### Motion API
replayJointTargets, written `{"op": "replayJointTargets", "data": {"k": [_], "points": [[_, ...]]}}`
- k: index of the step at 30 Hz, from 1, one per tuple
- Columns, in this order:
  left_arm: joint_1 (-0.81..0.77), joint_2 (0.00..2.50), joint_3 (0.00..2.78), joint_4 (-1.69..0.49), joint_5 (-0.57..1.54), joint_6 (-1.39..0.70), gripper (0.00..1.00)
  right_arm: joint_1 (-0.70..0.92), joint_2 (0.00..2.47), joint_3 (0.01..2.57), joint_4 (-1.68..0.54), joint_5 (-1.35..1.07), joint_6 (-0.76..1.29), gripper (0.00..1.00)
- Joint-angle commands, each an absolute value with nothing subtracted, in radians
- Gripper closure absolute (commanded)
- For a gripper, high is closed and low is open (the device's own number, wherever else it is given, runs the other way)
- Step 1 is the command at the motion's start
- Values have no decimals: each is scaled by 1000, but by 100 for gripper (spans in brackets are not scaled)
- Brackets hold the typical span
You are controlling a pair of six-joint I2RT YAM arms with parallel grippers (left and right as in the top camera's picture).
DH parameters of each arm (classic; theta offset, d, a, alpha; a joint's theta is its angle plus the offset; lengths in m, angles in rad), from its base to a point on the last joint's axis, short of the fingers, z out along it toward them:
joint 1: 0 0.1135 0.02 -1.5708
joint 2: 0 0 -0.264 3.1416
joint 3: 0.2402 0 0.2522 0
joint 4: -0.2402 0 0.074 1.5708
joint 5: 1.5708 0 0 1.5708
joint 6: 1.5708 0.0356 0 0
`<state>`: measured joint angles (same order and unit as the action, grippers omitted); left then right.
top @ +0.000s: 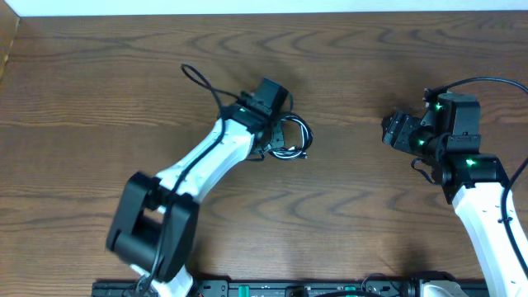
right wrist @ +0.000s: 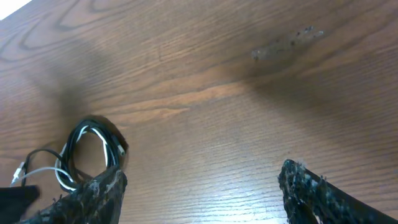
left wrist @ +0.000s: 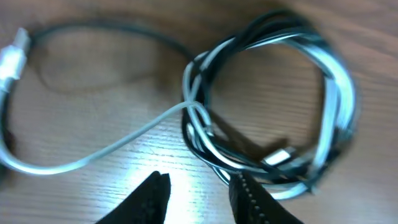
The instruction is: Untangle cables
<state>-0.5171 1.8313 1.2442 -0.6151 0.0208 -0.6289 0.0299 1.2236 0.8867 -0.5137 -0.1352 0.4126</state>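
So the cables (top: 294, 142) sit near the middle of the wooden table (top: 99, 99), right under the left gripper (left wrist: 199, 200). It's a black one and a white one wound together into one small round coil, strands crossing over and under each other all around the ring.

In the left wrist view the white cable (left wrist: 124, 140) peels off the coil, swings down to the left and curls back up to a pale plug (left wrist: 12, 55) at the edge of the shot. A loop of the black cable (left wrist: 112, 30) arcs out to the upper left. Another small plug (left wrist: 278, 155) lies tucked in the bottom of the coil. It's all a bit blurry.

The left gripper's tips are a little apart just short of the coil, with bare wood between them and nothing pinched. The right gripper (right wrist: 202, 199) is off to the right, well apart from the cables, spread wide and empty.
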Motion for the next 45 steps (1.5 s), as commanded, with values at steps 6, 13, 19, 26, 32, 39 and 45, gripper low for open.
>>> {"op": "replayJointTargets", "data": {"k": [6, 13, 19, 26, 32, 39, 45], "points": [[-516, 1938, 1251, -594, 39, -807, 69, 28, 1230, 895, -533, -141, 384, 25], [-517, 1945, 1251, -535, 60, -807, 73, 28, 1230, 895, -535, -141, 384, 25], [-518, 1945, 1251, -528, 61, -807, 73, 28, 1230, 895, -542, -141, 379, 25], [-518, 1945, 1251, -474, 63, -806, 73, 28, 1230, 895, -542, -141, 377, 25], [-518, 1969, 1251, -428, 60, -807, 72, 28, 1230, 895, -546, -141, 377, 25], [-519, 2031, 1251, -382, 98, -822, 67, 28, 1230, 895, -552, -141, 377, 25], [-519, 2031, 1251, -364, 98, -818, 88, 28, 1230, 895, -554, -141, 377, 25]]}}
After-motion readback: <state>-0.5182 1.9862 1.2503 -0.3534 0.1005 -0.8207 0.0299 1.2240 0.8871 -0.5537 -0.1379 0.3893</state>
